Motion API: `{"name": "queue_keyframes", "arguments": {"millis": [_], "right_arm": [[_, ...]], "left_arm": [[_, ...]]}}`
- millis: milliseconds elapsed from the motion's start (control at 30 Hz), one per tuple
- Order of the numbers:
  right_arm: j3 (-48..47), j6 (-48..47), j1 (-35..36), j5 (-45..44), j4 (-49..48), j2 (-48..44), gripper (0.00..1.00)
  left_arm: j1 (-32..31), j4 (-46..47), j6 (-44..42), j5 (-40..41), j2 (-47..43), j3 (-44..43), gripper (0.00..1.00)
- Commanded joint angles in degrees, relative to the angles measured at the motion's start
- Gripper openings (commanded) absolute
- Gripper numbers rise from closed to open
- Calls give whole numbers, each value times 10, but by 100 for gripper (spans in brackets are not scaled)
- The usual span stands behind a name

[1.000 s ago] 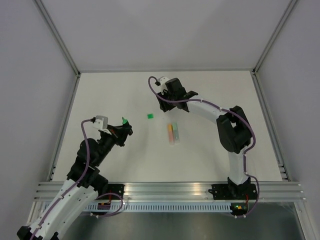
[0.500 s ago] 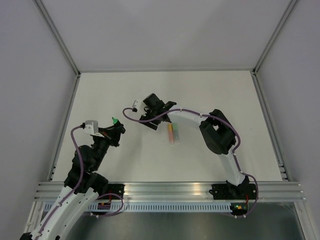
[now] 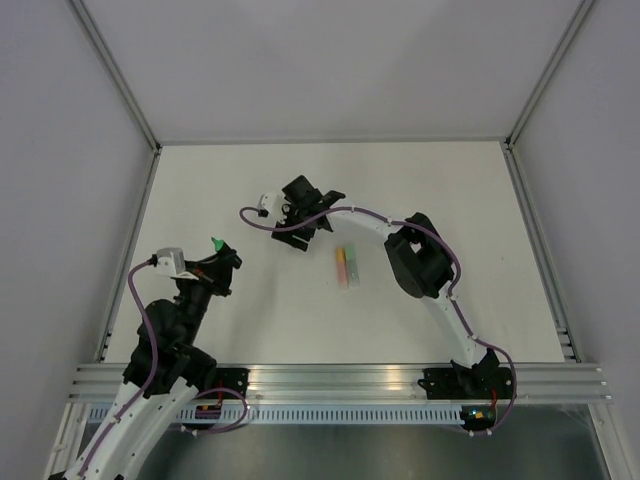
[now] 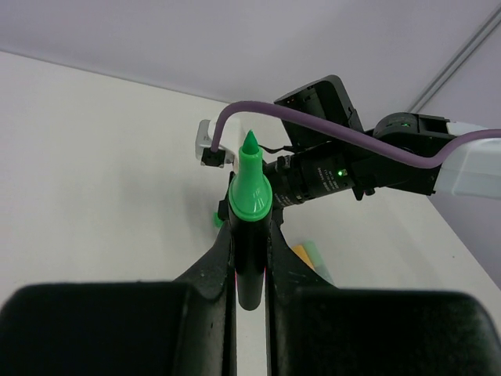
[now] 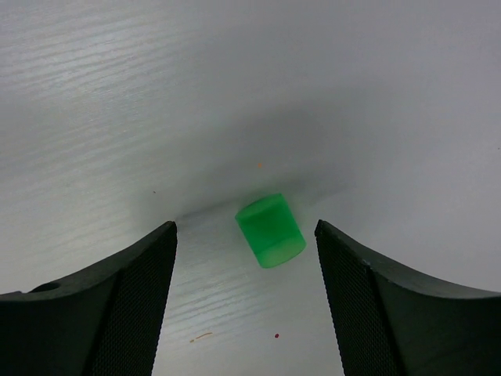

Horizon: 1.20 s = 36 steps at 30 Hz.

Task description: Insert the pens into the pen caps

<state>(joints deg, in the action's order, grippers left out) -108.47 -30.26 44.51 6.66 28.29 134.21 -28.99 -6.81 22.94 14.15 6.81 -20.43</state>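
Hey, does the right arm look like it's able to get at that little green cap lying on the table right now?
Probably yes. The right gripper stands open right over the green cap, one finger on each side of it, and nothing lies between them.

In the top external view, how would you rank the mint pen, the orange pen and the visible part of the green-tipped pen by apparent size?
1. Mint pen and orange pen: side by side, too alike to rank.
2. Green-tipped pen, mostly hidden in the left gripper: smallest.
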Motion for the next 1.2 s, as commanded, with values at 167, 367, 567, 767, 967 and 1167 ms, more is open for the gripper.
{"name": "queue_keyframes", "arguments": {"millis": [167,367,567,767,967,1167], "right_arm": [[-20,1,-38,100,19,13,74],[-20,13,-44,137,26,14,70],[-20,-1,-45,160,36,12,71],[-33,-13,-46,158,34,21,73],[-32,-11,-46,131,18,31,73],[-33,-16,-46,131,8,39,74]], "left_arm": [[1,1,17,15,-12,-2,2],[1,1,17,18,-10,-2,2],[1,2,17,18,-10,-2,2],[1,1,17,18,-9,-2,2],[2,5,17,15,-6,-1,2],[1,6,16,14,-6,-1,2]]}}
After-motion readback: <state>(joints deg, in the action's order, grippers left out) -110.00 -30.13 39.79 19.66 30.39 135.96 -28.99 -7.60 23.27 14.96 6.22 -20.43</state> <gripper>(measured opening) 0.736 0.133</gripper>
